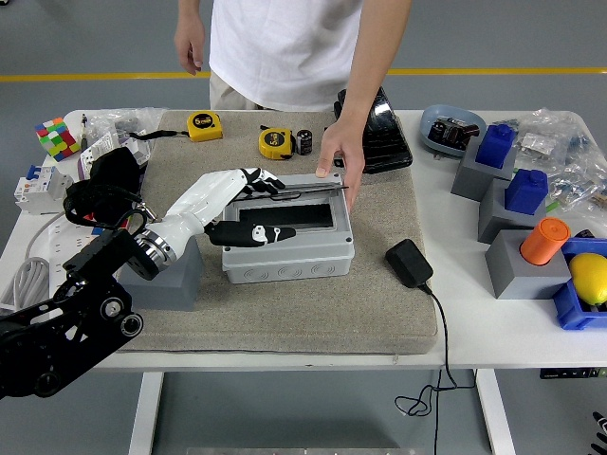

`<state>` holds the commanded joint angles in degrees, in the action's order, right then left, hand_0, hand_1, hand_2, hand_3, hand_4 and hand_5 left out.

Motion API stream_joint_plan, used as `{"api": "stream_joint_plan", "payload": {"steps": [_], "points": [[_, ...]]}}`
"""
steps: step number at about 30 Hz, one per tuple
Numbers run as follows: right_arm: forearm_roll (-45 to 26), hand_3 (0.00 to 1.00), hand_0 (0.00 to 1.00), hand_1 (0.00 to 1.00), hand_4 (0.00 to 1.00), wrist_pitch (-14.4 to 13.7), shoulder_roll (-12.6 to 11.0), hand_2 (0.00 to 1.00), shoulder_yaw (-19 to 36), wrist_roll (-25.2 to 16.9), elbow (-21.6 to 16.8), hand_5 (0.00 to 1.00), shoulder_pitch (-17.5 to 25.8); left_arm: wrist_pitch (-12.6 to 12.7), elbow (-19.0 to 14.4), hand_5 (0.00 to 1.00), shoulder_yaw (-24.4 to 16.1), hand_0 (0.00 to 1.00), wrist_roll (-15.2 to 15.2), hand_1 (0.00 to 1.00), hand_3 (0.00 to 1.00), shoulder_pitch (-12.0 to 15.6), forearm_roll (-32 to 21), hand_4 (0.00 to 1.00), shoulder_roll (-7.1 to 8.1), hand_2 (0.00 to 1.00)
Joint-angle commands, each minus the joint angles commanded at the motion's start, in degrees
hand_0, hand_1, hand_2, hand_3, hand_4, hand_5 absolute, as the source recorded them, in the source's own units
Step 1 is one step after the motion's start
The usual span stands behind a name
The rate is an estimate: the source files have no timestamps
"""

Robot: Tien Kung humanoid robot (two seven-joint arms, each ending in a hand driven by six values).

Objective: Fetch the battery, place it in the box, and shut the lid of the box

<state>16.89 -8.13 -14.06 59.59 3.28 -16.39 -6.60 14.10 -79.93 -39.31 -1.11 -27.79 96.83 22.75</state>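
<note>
Grey floor with a yellow line runs behind a white table (493, 332) carrying a beige mat (313, 303). Grey box (287, 248) sits mid-mat, rectangular, ribbed front wall with round knockouts; its smoked clear lid (303, 193) is still partly raised over the top. Left hand (248, 204), white shell with black fingers, reaches from the left: upper fingers (266, 179) spread on the lid's far-left edge, thumb lying across the box's near-left top; nothing is gripped, fingers extended and pressing. Person's hand (341, 161) rests on the box's far-right corner, fingertips on the lid rim. Box interior shows only as a dark window; contents cannot be made out. Battery (304, 141), a small dark cylinder with a pale end, stands on the mat just beyond the box, beside a yellow tape measure (275, 143); a second tape measure (204, 125) lies farther left. Black tray (379, 142) is partly hidden by the person's arm. Black adapter (409, 263) lies right of the box. Far right, a blue bin (567, 313) holds a yellow lemon (590, 277), cut off by the frame edge. Right arm out of view except for fingertips at the lower right frame edge.
</note>
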Motion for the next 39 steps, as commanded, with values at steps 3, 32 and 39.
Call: {"api": "stream_joint_plan", "payload": {"steps": [3, 32, 39], "points": [[0.0, 0.534, 0.625, 0.65, 0.957, 0.0, 0.0, 0.632, 0.0, 0.0, 0.0, 0.416, 0.0, -0.1, -0.3, 0.678, -0.1, 0.526, -0.1, 0.651, 0.703, 0.1, -0.4, 0.998, 0.17, 0.646], [-0.6, 0.534, 0.626, 0.652, 0.956, 1.5, -0.3, 0.634, 0.1, 1.7, 1.3, 0.424, -1.0, 0.9, -5.9, 0.641, -34.3, 0.541, 4.5, 0.665, 0.704, 10.9, -5.8, 0.998, -4.78, 0.651], [-0.5, 0.534, 0.626, 0.654, 0.958, 1.6, -0.4, 0.637, 0.3, 1.8, 1.2, 0.426, -1.3, 1.1, -6.1, 0.642, -40.3, 0.539, 5.3, 0.666, 0.705, 12.8, -6.6, 0.998, -5.07, 0.651]]}}
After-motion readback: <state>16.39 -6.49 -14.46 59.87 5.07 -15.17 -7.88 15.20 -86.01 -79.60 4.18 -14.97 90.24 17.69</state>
